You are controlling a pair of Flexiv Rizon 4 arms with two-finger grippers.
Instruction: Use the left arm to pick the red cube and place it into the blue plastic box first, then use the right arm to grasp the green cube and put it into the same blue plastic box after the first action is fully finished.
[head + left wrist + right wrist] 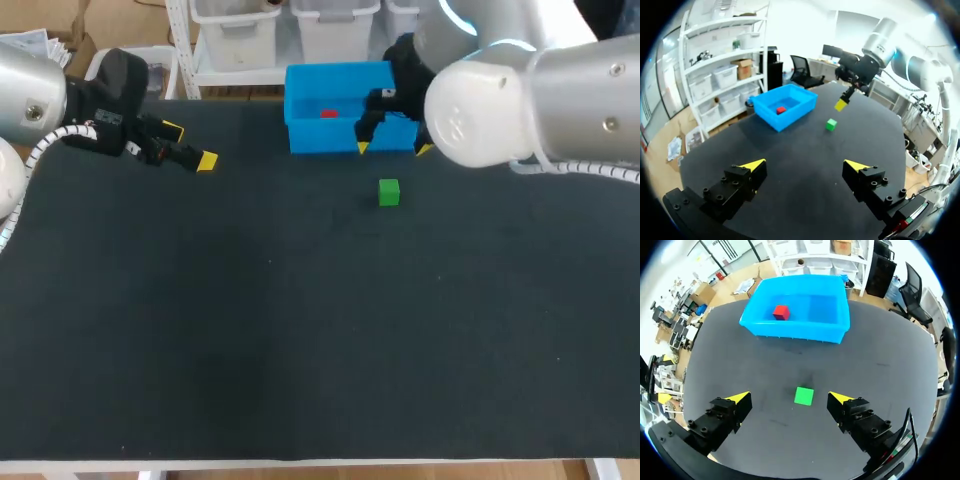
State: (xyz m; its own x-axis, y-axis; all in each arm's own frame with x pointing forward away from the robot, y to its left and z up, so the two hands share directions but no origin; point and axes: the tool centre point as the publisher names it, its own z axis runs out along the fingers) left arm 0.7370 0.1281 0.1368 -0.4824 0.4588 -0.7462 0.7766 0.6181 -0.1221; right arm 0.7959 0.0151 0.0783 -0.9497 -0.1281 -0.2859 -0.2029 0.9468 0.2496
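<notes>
Right gripper (788, 398) spread wide, empty, poised over green cube (804, 395) on table, near side of blue plastic box (790, 333). Red cube (781, 312) inside box: first step judged done. Left gripper (189, 146) at far left, spread, empty. Remaining: grasp and deposit green cube.

The table (300, 350) is showing a plain charcoal-black top. The blue plastic box (320, 137) is gleaming bright blue, holding the red cube (781, 312); at five o'clock from it the green cube (389, 192) is showing solid green. The left gripper (190, 146) and right gripper (393, 148) are wearing black with yellow tips.
</notes>
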